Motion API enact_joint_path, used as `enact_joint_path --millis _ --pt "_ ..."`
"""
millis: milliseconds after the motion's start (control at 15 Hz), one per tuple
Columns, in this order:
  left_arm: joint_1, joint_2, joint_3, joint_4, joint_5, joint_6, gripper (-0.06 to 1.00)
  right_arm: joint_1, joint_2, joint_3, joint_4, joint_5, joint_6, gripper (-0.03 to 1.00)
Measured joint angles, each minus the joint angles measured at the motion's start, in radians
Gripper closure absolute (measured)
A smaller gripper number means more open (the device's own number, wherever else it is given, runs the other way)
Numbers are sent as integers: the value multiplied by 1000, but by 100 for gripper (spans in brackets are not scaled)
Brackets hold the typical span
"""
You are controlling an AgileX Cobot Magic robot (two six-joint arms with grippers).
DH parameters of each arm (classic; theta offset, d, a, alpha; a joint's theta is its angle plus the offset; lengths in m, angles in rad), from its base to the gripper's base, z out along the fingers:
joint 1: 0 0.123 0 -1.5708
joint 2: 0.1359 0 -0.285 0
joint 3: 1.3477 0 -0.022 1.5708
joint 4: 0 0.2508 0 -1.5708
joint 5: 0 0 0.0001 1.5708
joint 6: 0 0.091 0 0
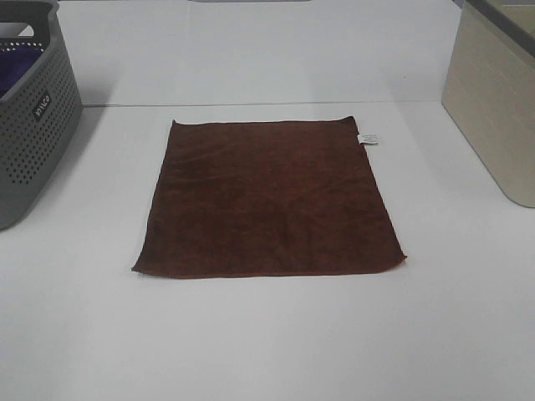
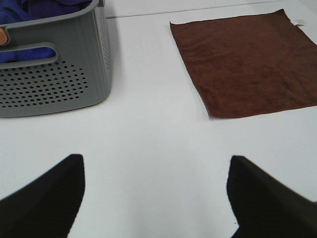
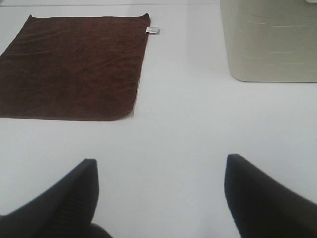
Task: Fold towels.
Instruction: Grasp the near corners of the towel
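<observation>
The towel (image 1: 267, 199) is a dark reddish-brown square cloth lying flat and unfolded in the middle of the white table, with a small white tag (image 1: 369, 139) at its far right corner. It also shows in the left wrist view (image 2: 247, 64) and in the right wrist view (image 3: 74, 67). Neither arm shows in the exterior high view. My left gripper (image 2: 156, 198) is open and empty, over bare table short of the towel's near left corner. My right gripper (image 3: 161, 196) is open and empty, over bare table short of the towel's near right corner.
A grey perforated basket (image 1: 33, 125) holding purple cloth (image 2: 29, 52) stands at the left edge of the table. A beige bin (image 1: 493, 100) stands at the right. A seam in the table (image 1: 251, 104) runs just behind the towel.
</observation>
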Motion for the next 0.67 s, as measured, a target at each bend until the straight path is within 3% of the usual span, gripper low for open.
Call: enact_joint_path --millis 667 --pt "0 0 -1 1 0 0 19 0 0 0 46 0 18 29"
